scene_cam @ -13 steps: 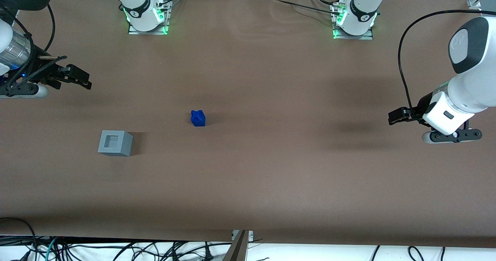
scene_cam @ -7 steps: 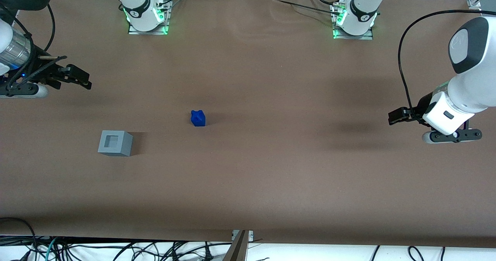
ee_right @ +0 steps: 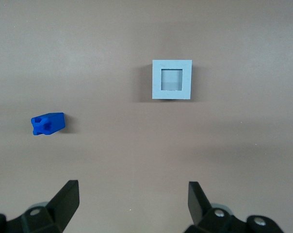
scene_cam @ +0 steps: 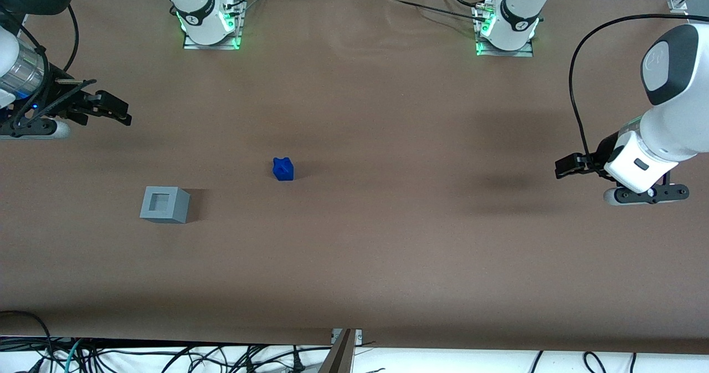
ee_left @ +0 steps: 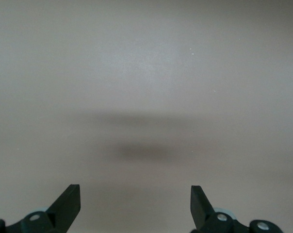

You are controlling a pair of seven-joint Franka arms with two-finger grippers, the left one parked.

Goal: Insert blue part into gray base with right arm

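The blue part [scene_cam: 283,169] lies on the brown table near its middle; it also shows in the right wrist view [ee_right: 48,123]. The gray base [scene_cam: 164,204] stands with its square recess up, nearer the front camera than the blue part and toward the working arm's end; it also shows in the right wrist view [ee_right: 171,79]. My right gripper [scene_cam: 113,111] hangs above the table at the working arm's end, farther from the front camera than the base and well apart from both objects. Its fingers [ee_right: 66,200] stand wide open with nothing between them.
Two arm mounts with green lights [scene_cam: 210,26] [scene_cam: 504,32] sit at the table edge farthest from the front camera. The parked arm [scene_cam: 653,140] hangs over its end of the table. Cables [scene_cam: 166,356] lie below the near table edge.
The right gripper has crept very slightly away from the front camera. The blue part and gray base have not moved.
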